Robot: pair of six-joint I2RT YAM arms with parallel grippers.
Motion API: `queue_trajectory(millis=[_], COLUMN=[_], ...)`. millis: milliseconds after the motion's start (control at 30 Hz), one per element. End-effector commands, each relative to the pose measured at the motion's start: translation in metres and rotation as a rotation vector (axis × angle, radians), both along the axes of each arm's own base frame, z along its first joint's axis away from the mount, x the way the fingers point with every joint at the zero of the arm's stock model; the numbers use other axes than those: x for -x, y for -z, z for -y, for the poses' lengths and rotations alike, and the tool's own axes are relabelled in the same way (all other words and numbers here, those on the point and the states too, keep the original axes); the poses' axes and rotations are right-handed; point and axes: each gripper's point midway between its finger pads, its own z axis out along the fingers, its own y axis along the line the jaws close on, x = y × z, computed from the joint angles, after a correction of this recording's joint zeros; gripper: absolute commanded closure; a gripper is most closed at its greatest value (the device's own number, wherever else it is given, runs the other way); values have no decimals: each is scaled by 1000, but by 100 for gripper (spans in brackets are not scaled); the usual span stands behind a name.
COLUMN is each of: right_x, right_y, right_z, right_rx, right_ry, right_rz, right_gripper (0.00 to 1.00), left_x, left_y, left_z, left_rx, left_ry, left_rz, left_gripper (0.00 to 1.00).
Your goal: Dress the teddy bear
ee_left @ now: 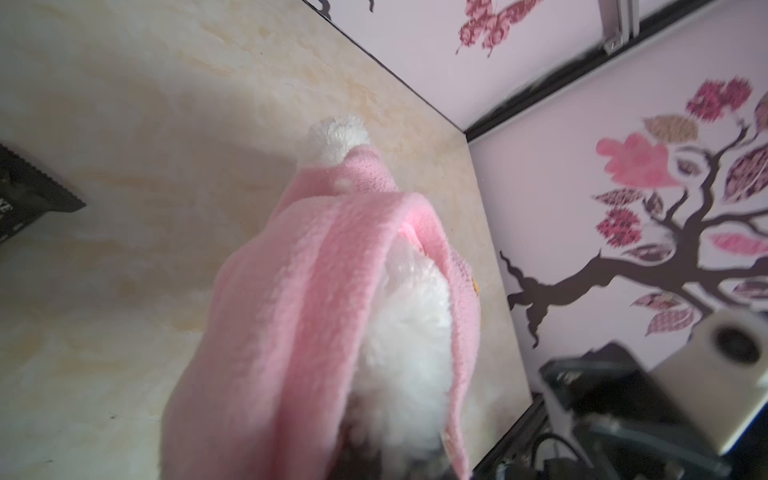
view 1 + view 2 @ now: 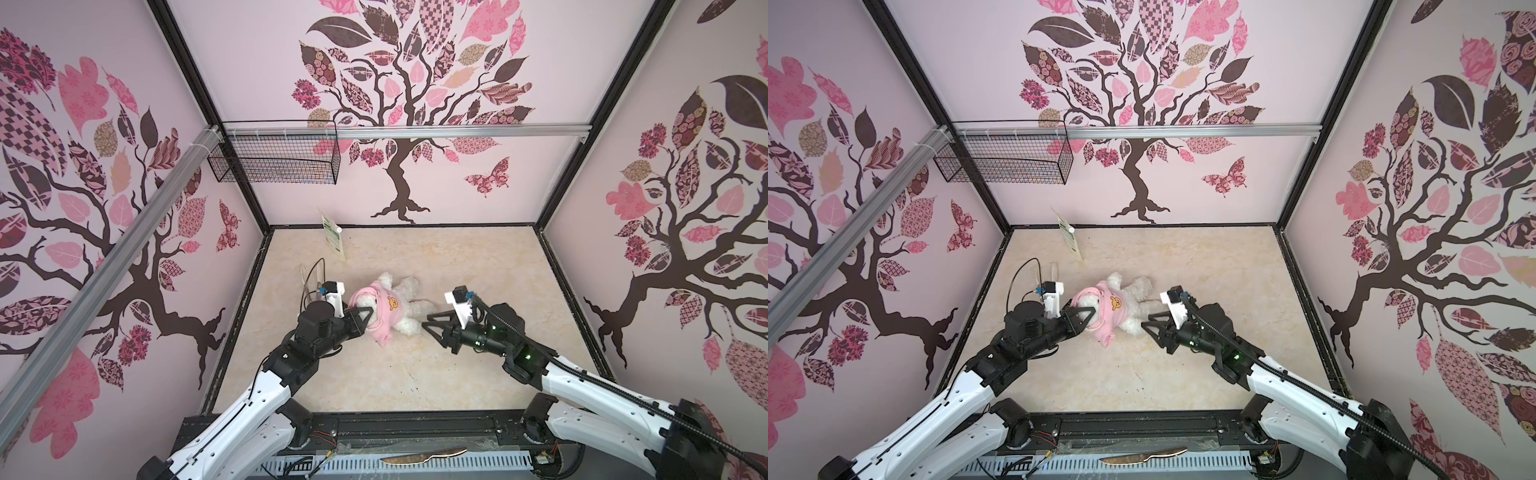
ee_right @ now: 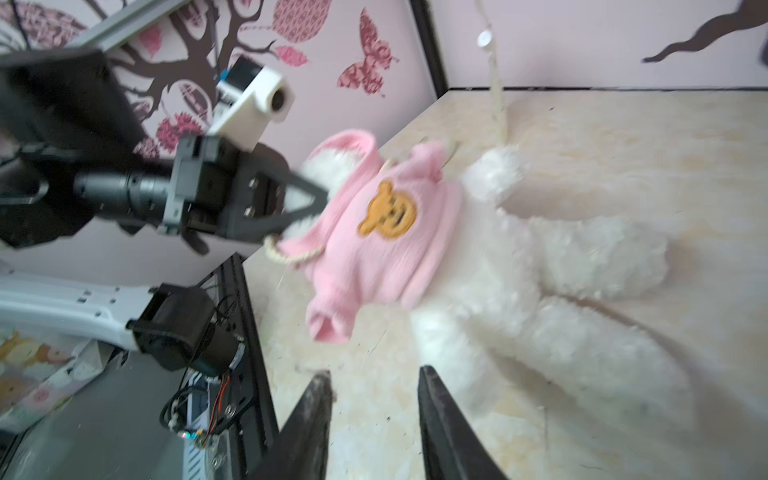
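1. Teddy bear [image 2: 412, 323] is seen held up above the bench [image 2: 457, 374] by the left hand, between the two hands, in both top views.
2. A pink hoodie [image 2: 390, 312] with an orange bear-face patch is worn over the bear's chest, and its hood is pulled up around the head. The white, fluffy legs are left bare.
3. The left hand [image 2: 1093, 312] is closed tight on the hood edge at the bear's head. Pink cloth and white fur are bunched at its tips.
4. In the left wrist view, the hood is draped directly ahead of that hand, with white fur showing inside it.
5. The right hand [image 3: 374, 380] is held narrowly apart, and nothing is clamped. Only bare bench is seen in the gap between its fingers.
6. The bear's legs are found just beside the right hand's tips. Whether fur is touched there cannot be told.
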Motion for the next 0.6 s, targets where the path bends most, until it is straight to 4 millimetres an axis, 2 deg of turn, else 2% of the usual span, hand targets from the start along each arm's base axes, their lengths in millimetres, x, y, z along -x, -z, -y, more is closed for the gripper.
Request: queue_trajectory(millis=[0, 100, 267, 433, 567], right_x=[9, 12, 5, -15, -34], right_y=[7, 17, 28, 18, 17], right_z=[-14, -22, -34, -30, -23], right_rx=[13, -32, -58, -126, -96], right_ry=[-20, -40, 23, 137, 243], right_rz=[99, 85, 149, 228, 288], right_gripper=[64, 67, 71, 71, 71], left_x=[0, 3, 4, 6, 6], left_y=[-35, -36, -37, -36, -36], left_z=[10, 15, 24, 32, 34], left_rx=[303, 361, 493, 554, 555], left_ry=[-11, -1, 18, 49, 59], left_rz=[-61, -120, -199, -255, -263], left_gripper=[100, 100, 100, 100, 100])
